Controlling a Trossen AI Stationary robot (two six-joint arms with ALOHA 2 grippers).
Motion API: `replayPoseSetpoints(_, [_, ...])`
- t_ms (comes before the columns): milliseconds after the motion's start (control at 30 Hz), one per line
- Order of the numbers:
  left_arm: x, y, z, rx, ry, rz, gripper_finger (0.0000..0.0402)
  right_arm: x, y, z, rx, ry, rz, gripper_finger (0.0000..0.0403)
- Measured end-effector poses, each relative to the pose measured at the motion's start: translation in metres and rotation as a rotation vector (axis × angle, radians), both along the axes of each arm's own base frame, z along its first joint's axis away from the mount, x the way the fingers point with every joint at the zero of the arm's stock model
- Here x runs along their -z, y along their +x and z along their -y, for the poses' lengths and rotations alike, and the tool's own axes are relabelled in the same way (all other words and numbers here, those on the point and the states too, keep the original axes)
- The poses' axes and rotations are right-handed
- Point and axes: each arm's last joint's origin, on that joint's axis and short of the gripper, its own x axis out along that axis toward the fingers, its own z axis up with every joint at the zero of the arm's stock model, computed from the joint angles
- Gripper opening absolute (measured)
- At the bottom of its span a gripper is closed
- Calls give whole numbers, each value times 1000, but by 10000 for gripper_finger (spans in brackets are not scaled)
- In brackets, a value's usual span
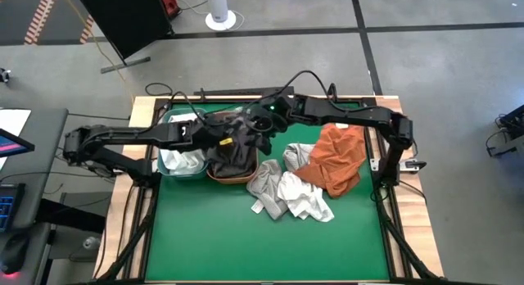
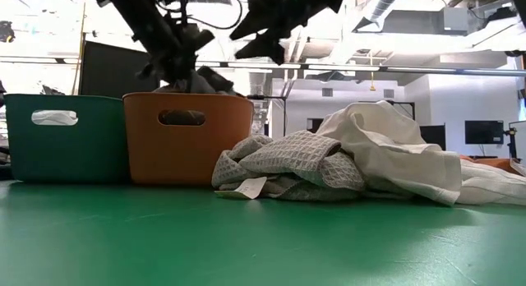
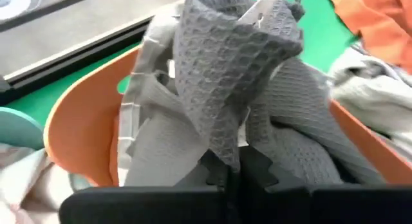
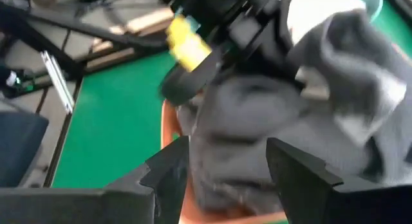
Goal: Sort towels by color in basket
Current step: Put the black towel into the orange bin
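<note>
An orange basket [image 1: 246, 175] holds dark grey waffle towels [image 3: 290, 121]. Beside it, a teal basket [image 1: 182, 164] holds white towels. My left gripper [image 3: 225, 179] is over the orange basket, shut on a dark grey towel [image 3: 232, 69]. My right gripper [image 4: 222, 176] is open and hovers close over the same basket and grey cloth, next to the left gripper. On the green mat lie a grey-checked towel [image 1: 266, 183], white towels [image 1: 304, 199] and a rust orange towel [image 1: 337, 158]. My left gripper pinches a bunched fold of the dark grey waffle towel [image 3: 222, 156] between its two shut fingers. The towel is raised over the orange basket, and its lower part rests on the grey cloth inside the basket. One layer or several, I cannot tell.
The two baskets stand side by side at the mat's far left [image 2: 66, 138] [image 2: 189, 138]. The loose towel pile [image 2: 329, 167] lies just right of the orange basket. Bare green mat [image 1: 246, 244] spreads toward the near edge. Wooden table rails border the mat.
</note>
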Motion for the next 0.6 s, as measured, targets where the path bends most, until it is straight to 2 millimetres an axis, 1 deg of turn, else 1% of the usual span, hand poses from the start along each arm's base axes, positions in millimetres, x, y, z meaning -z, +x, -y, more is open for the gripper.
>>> replayPoseSetpoints(167, [16,-2,-16,-24,-17,86,2,-5,-15,-3,-17,-3,-78,233])
replayPoseSetpoints(267, [28,-1,-27,-33,-39,138,1,-9,-25,-1,-7,7,-116,233])
replayPoseSetpoints(333, [33,-2,-34,-33,-64,166,1,-13,-31,-1,-4,10,-134,233])
replayPoseSetpoints(433, [40,7,-43,-14,-109,208,1,-20,-40,0,-11,-14,-131,233])
replayPoseSetpoints(500, [53,13,-46,13,-155,177,1,-24,-42,-1,-18,-32,-120,233])
replayPoseSetpoints(600, [67,28,-48,53,-201,146,1,-25,-44,-1,-29,-42,-124,233])
